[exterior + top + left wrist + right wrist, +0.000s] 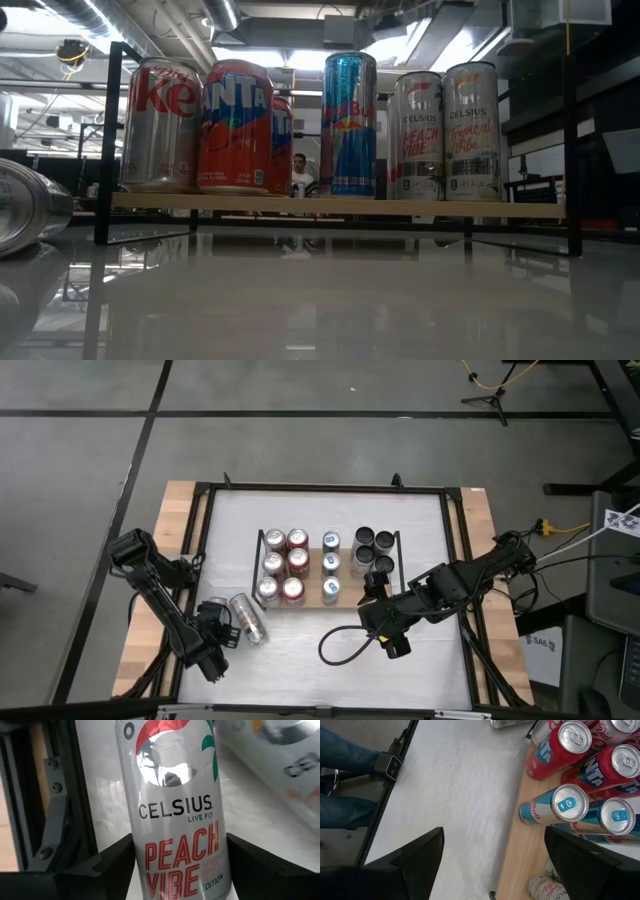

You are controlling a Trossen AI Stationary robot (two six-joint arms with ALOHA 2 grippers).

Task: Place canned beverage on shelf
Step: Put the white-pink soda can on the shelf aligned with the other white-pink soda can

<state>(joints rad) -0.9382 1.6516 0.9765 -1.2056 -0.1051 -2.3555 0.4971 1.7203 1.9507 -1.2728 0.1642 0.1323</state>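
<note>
Your left gripper (222, 628) sits just off the shelf's (345, 601) left front corner, jaws pinching a Celsius can (175, 810) lying on the counter (420, 650); your right gripper (375, 592) hovers at the shelf's front right edge, jaws spread

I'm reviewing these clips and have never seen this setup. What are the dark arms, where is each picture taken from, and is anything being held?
These are two robot arms at a white table. One picture looks straight down, one looks level across the tabletop, and one comes from each wrist.

On the table stands a small wooden shelf already stocked with upright cans.

The left gripper is near the table's front left corner. Its wrist picture shows a Celsius Peach Vibe can between its fingers, apparently gripped. A second loose can lies on its side next to it.

The right gripper is open, holds nothing, and hovers at the shelf's front edge.
</note>
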